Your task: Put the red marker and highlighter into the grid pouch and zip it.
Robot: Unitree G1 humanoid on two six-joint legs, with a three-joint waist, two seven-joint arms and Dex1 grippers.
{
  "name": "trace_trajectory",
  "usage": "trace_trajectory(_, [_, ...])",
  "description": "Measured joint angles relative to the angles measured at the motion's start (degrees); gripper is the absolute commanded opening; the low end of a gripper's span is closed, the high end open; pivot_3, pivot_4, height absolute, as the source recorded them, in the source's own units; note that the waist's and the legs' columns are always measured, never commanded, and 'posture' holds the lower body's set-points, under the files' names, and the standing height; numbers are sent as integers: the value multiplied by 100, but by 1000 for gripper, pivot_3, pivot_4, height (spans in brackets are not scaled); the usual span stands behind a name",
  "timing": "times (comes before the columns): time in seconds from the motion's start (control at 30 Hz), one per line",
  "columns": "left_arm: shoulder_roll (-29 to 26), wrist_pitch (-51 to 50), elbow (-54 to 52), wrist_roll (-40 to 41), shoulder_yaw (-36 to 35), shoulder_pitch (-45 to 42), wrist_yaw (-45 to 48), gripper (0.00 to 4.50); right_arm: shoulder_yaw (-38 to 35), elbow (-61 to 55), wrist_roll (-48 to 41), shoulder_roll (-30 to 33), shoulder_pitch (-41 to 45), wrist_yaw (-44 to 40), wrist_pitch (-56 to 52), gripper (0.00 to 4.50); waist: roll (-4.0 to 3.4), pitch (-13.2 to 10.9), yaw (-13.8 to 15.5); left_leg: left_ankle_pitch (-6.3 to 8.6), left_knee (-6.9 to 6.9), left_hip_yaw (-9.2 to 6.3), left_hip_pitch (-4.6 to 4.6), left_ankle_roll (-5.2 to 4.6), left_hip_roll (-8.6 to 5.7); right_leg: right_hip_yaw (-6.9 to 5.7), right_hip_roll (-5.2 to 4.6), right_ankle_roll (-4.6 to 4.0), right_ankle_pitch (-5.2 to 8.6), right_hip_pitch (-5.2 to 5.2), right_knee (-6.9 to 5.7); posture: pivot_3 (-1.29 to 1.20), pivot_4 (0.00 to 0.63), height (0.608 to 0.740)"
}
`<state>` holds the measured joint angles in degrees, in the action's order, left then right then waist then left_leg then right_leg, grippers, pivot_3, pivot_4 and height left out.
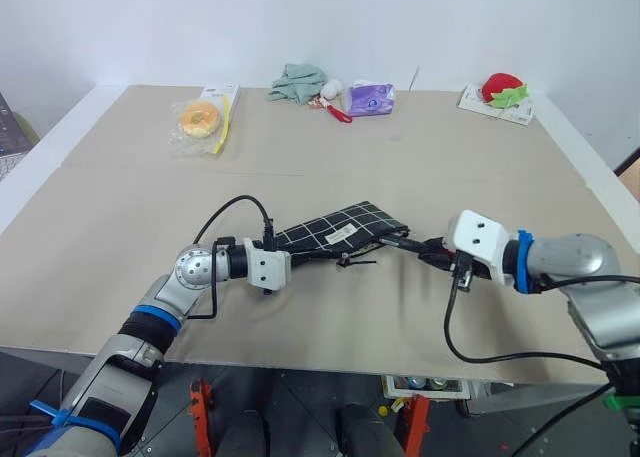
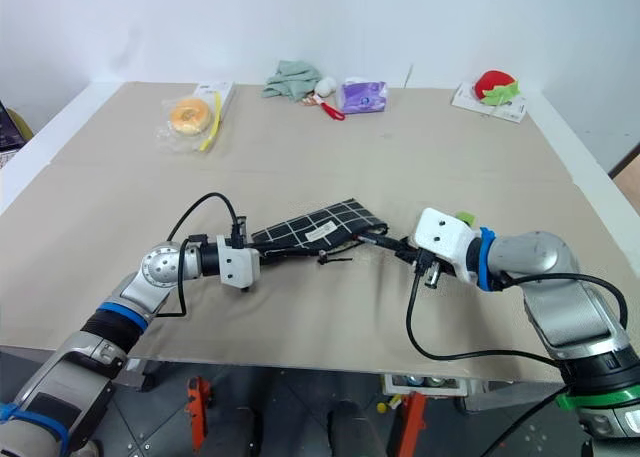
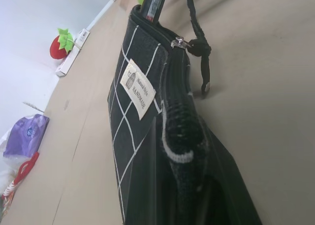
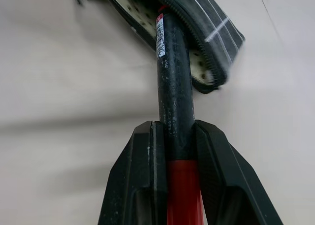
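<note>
The grid pouch (image 1: pixel 340 227), black with white lines and a white label, lies at the table's middle with its mouth open toward the right. My left gripper (image 1: pixel 287 247) is shut on the pouch's left end. The zipper pull (image 3: pixel 201 48) hangs loose at the front side. My right gripper (image 4: pixel 174 131) is shut on the red marker (image 4: pixel 173 87), near where black meets red. The marker's black end points into the pouch's open mouth, just at the lining. A light-green cap of the highlighter (image 2: pixel 463 218) peeks out behind the right gripper, on the table.
Along the far edge lie a bagged round pastry (image 1: pixel 200 119), a green cloth (image 1: pixel 298 82), a purple packet (image 1: pixel 370 98) and a red strawberry toy (image 1: pixel 503 87). The table's front edge runs just below both arms.
</note>
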<state>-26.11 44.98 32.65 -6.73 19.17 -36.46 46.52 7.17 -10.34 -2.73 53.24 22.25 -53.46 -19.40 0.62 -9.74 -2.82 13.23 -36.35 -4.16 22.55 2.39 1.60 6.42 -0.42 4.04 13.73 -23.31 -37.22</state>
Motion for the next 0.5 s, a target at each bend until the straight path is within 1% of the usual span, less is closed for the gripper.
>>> trace_trajectory(0.1, [47, -18, -74, 15, 6, 3, 18, 0, 485, -6, 291, -278, 286, -35, 203, 538, 0, 0, 3, 0, 0, -1, 1, 0, 2, 0, 3, 0, 0, -3, -5, 0, 150, 734])
trace_trajectory(0.2, [57, -53, -144, 52, 6, 3, 62, 0, 856, -50, 588, -344, 538, -175, 419, 538, 0, -1, 8, 0, 0, -1, 4, 1, 0, 0, 0, 2, 2, -3, -4, 0, 150, 734])
trace_trajectory(0.3, [76, -214, -214, 173, 5, 3, 178, 0, 1054, -76, 821, -401, 793, -334, 670, 538, 0, -1, 9, 0, 0, -1, 4, 1, 0, 0, 0, 1, 2, -3, -4, 0, 150, 734])
trace_trajectory(0.5, [119, -749, -693, 645, -1, 50, 529, 0, 1105, -66, 1030, -492, 1074, -543, 1215, 538, 0, -1, 9, 0, -1, -2, 3, 0, 1, -2, 0, 0, 1, -3, -4, 0, 150, 734])
